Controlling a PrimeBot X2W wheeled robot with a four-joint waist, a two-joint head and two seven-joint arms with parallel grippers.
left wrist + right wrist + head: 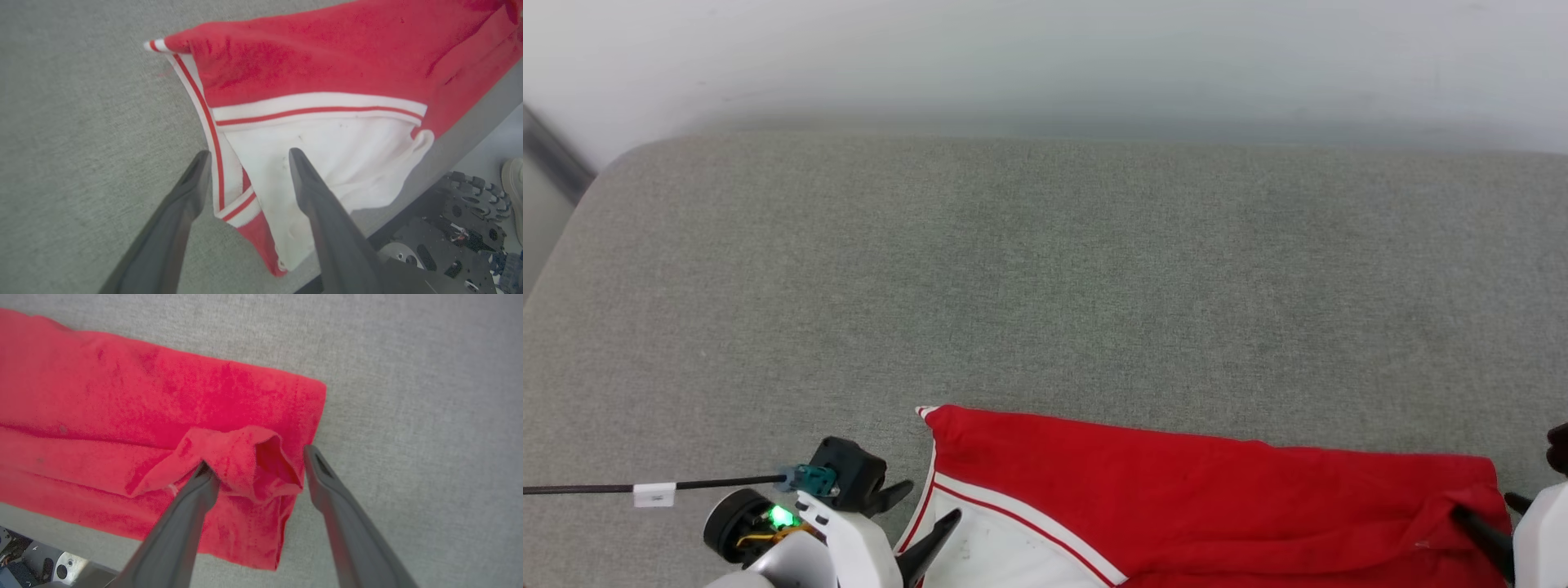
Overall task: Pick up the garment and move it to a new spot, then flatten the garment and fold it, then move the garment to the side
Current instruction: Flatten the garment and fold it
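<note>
Garment (1176, 498) lies folded into a long red band along the near edge of the grey counter (1045, 269), at the lower right of the head view. Its white sleeve (327, 159) lies just short of that edge in the left wrist view. Left gripper (249, 157): fingers wide apart and holding nothing, straddling the striped trim (212, 134) beside the sleeve. Right gripper (258, 459): fingers also wide and holding nothing, with a raised pucker (241, 457) of red cloth between them at the band's other end. No lettering is visible on the upturned face. Handling assessment: the cloth appears light, soft and limp, with a slightly napped surface. It will sag and stretch rather than keep shape, and layers are likely to slide over one another if lifted by one ply. Recommended holds: the two ends of the band, pinching through all layers together. The trim and the hem corner by the pucker look firmer and should slip less than plain cloth. A shallow pinch risks taking only the top layer and opening the fold.
</note>
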